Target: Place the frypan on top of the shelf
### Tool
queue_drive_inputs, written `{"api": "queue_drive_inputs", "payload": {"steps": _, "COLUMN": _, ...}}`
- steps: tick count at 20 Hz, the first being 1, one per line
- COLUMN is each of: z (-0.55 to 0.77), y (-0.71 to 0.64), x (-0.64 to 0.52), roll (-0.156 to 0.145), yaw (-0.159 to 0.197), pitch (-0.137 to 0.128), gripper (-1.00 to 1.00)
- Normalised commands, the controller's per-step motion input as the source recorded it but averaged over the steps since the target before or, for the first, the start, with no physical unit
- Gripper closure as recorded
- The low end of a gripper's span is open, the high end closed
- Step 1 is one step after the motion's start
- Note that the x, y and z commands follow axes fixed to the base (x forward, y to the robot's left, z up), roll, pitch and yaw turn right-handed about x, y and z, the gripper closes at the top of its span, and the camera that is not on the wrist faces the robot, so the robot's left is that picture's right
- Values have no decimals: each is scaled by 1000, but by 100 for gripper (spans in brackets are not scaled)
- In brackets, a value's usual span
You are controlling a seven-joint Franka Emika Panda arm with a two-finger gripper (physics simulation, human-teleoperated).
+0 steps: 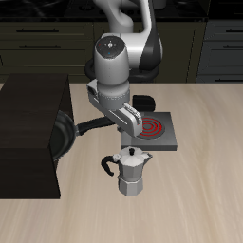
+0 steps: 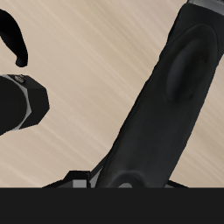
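Observation:
The frypan [image 1: 65, 135] is a glossy black round pan right beside the shelf [image 1: 28, 133], a big dark box with a flat top. Its long black handle [image 1: 95, 122] points away from the shelf toward the stove. My gripper [image 1: 123, 131] is low over the handle's free end, just behind the moka pot. In the wrist view the handle [image 2: 171, 105] runs close and large across the picture over the wooden table. My fingertips do not show clearly in either view, so I cannot tell whether they are shut on the handle.
A silver moka pot [image 1: 131, 171] stands just in front of the gripper; its dark body also shows in the wrist view [image 2: 22, 101]. A small grey stove [image 1: 157, 131] with a red coil sits farther back beside the arm.

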Motion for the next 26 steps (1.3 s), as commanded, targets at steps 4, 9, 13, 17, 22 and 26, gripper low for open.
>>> {"api": "queue_drive_inputs", "payload": {"steps": 4, "z": 143, "y": 28, "x": 64, "roll": -37, "yaw": 70, "pitch": -4, "gripper": 100}}
{"api": "queue_drive_inputs", "payload": {"steps": 9, "z": -24, "y": -91, "x": 26, "roll": -38, "yaw": 59, "pitch": 14, "gripper": 100}}
{"api": "queue_drive_inputs", "payload": {"steps": 13, "z": -102, "y": -109, "x": -71, "roll": -16, "yaw": 104, "pitch": 16, "gripper": 100}}
{"api": "queue_drive_inputs", "payload": {"steps": 17, "z": -3, "y": -140, "x": -137, "roll": -34, "yaw": 80, "pitch": -16, "gripper": 100}}
{"api": "queue_drive_inputs", "payload": {"steps": 22, "z": 54, "y": -40, "x": -252, "roll": -16, "yaw": 89, "pitch": -21, "gripper": 100}}
{"api": "queue_drive_inputs", "payload": {"steps": 26, "z": 92, "y": 65, "x": -198, "roll": 1, "yaw": 50, "pitch": -27, "gripper": 100}}
